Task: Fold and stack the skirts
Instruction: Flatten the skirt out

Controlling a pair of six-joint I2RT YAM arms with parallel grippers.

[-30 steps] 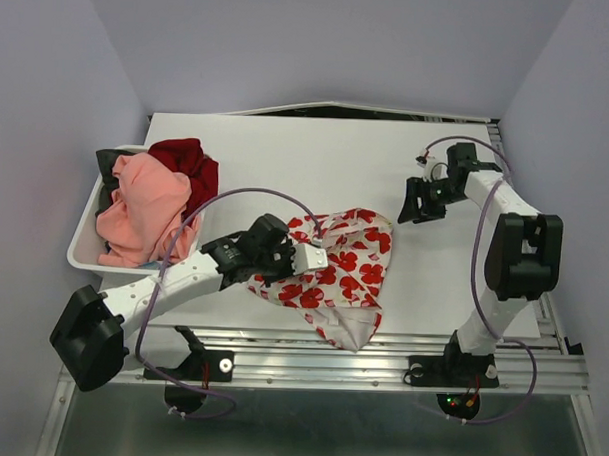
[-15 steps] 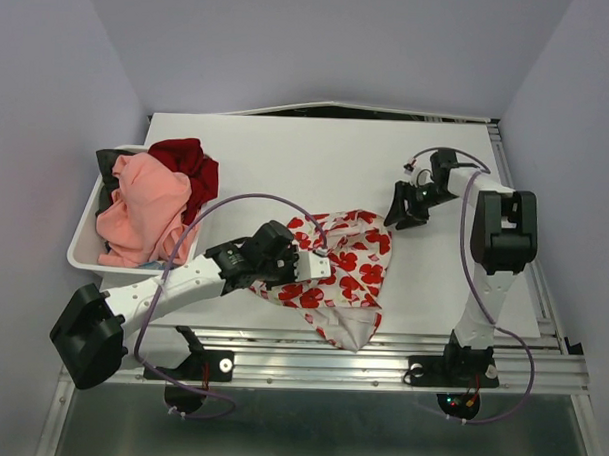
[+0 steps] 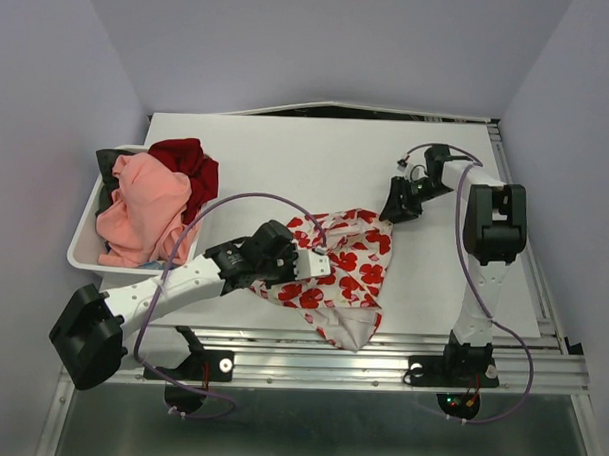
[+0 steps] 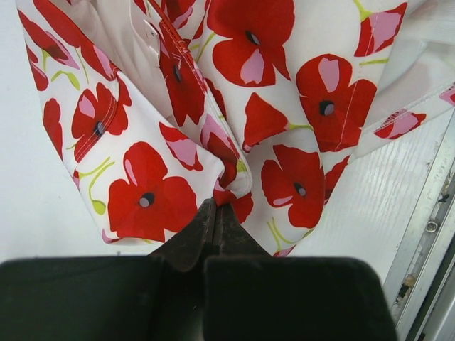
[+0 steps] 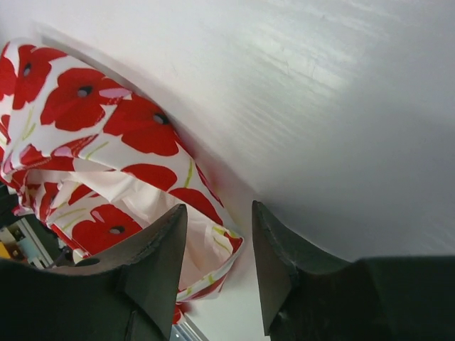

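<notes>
left gripper (image 4: 213,212): clamped tight on a fold of the floral skirt (image 4: 313,99) | right gripper (image 5: 219,210): jaws partly apart, holding nothing, by its far edge

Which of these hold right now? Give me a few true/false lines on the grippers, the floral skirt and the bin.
1. The left gripper is shut on the floral skirt. True.
2. The right gripper clamps the skirt too. False: its jaws stand apart by the skirt's far corner.
3. The pink skirt lies in the bin. True.
4. The floral skirt is folded flat. False: it lies crumpled.
</notes>
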